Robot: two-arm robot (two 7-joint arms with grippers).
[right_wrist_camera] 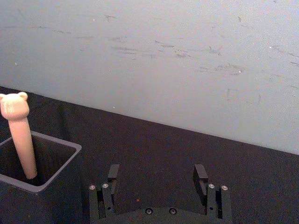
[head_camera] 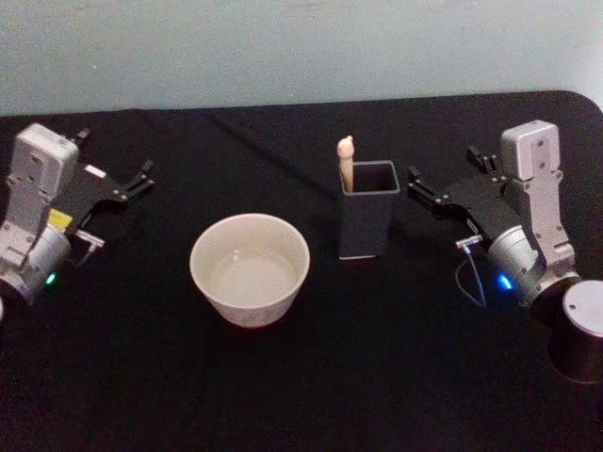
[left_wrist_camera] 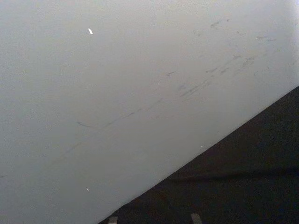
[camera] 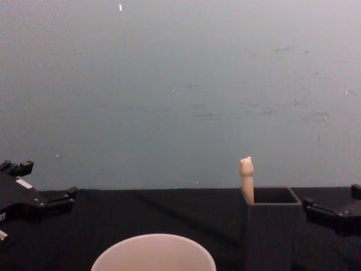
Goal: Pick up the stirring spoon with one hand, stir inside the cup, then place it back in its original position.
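While spoon stands untouched, step in hand is first grasp. Landmark: dark grey holder (head_camera: 368,218) on black surface (head_camera: 377,377). Stirring spoon (head_camera: 346,162) upright in holder's left rear corner, knob clear above rim. Cup (head_camera: 250,267) just left of holder, nearer robot. Right tool (head_camera: 436,198) just right of holder, jaws wide, empty. Left tool (head_camera: 132,185) parked well left of holder, jaws wide. Advice: pinch handle below knob, lift straight, avoid rim. No readable writing or brands.

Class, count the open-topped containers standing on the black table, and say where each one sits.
2. The cup sits at the centre front; the dark grey holder stands to its right with the stirring spoon upright in it, beside the open right pincer.
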